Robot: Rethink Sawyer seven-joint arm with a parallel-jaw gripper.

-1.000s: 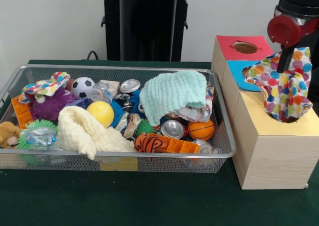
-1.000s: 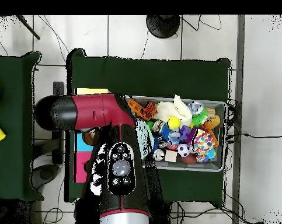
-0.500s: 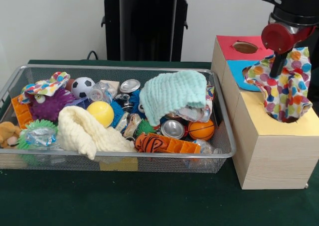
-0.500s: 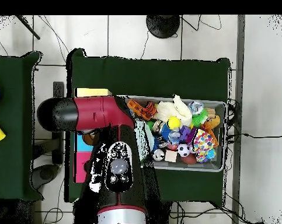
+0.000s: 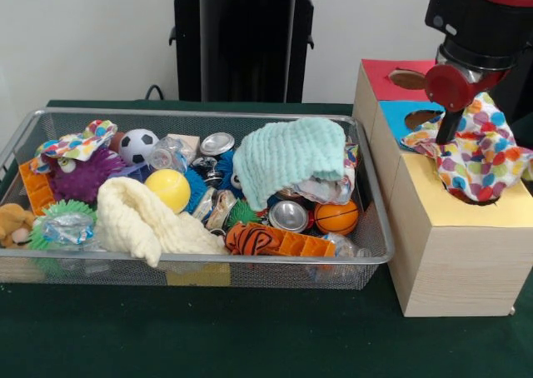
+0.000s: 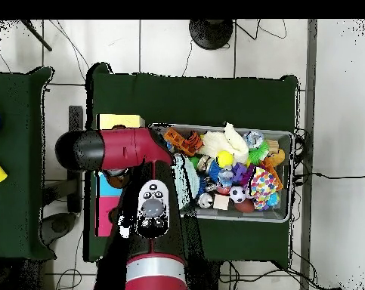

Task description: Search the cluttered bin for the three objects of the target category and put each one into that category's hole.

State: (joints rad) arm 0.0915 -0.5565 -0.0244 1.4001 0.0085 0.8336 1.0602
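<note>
draping cloth [image 5: 485, 157]: lying across the yellow hole of the box [image 5: 454, 253]
gripper [image 5: 445, 133]: pushed down into the cloth, fingers closed

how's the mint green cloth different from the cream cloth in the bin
The mint green cloth is heaped high on the clutter toward the basket's box-side end; the cream cloth lies lower, draped toward the front mesh wall. The mint one shows a ribbed, waffle-like weave, while the cream one looks smoother and rolled into a long fold. Both are soft plain cloths inside the wire basket.
</note>
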